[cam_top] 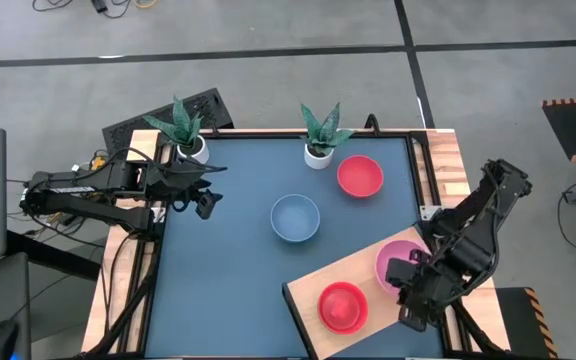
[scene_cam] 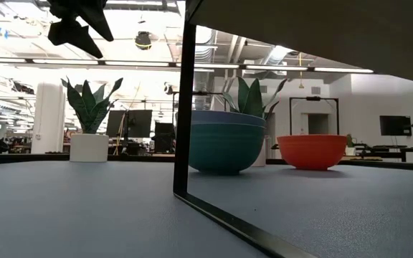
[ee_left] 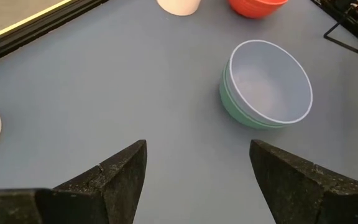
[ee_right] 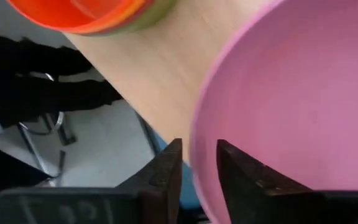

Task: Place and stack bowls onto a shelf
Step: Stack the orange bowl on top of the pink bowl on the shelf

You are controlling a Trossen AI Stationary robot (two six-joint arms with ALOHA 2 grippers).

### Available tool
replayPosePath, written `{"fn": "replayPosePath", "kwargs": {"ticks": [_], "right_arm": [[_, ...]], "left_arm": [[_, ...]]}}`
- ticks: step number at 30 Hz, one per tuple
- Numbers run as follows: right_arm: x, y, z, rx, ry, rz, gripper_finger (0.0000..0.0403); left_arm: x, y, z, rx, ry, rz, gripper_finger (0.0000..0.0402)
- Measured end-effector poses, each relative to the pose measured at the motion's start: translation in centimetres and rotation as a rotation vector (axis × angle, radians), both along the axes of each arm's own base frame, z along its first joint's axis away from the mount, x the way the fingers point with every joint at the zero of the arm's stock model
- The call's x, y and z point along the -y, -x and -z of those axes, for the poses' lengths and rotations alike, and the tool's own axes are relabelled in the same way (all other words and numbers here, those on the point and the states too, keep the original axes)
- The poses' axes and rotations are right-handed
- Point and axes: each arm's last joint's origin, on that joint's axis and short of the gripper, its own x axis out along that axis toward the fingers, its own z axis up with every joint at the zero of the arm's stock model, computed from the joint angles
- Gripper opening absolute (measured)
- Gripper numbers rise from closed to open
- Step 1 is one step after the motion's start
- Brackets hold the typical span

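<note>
Left gripper (cam_top: 206,203) hovers above the counter's (cam_top: 228,280) left side, near the left potted plant (cam_top: 185,130); jaws wide, nothing between them. In its wrist view the fingers (ee_left: 120,177) frame bare counter, the light blue bowl (ee_left: 270,84) ahead.

Mid-counter: light blue bowl nested in a green one (ee_left: 229,106), well apart from the shelf. Second potted plant (cam_top: 321,135) stands at the far edge, red bowl (cam_top: 360,176) just beside it on the right.

Shelf (cam_top: 323,275) lies skewed at the counter's front right. Red stack (cam_top: 343,306) sits on it: red bowl over a yellow-green one.

Right gripper (cam_top: 415,262) is at the pink bowl (cam_top: 400,262), which sits on the shelf's right end. Jaws narrow, opening around the bowl's rim; one finger (ee_right: 166,171) outside the wall, the other inside.
</note>
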Motion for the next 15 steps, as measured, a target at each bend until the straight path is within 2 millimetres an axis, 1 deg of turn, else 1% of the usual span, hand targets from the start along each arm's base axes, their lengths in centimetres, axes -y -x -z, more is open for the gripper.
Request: {"fn": "replayPosePath", "kwargs": {"ticks": [4,8,11,15], "right_arm": [[-0.2,-0.2,-1.0,0.071,-0.1,0.031,0.0168],[0.3,0.2,-2.1,0.105,-0.179,0.084,0.0195],[0.6,0.5,-2.8,0.132,-0.232,0.105,0.0199],[1.4,0.9,-4.4,0.204,-0.324,0.136,0.0188]], "left_arm": [[0.0,0.0,0.0,-0.001,0.001,0.001,0.0269],[0.0,0.0,0.0,-0.002,0.0,0.001,0.0269],[0.0,0.0,0.0,-0.006,-0.004,0.008,0.0269],[0.1,0.0,0.1,-0.008,0.008,0.02,0.0269]]}}
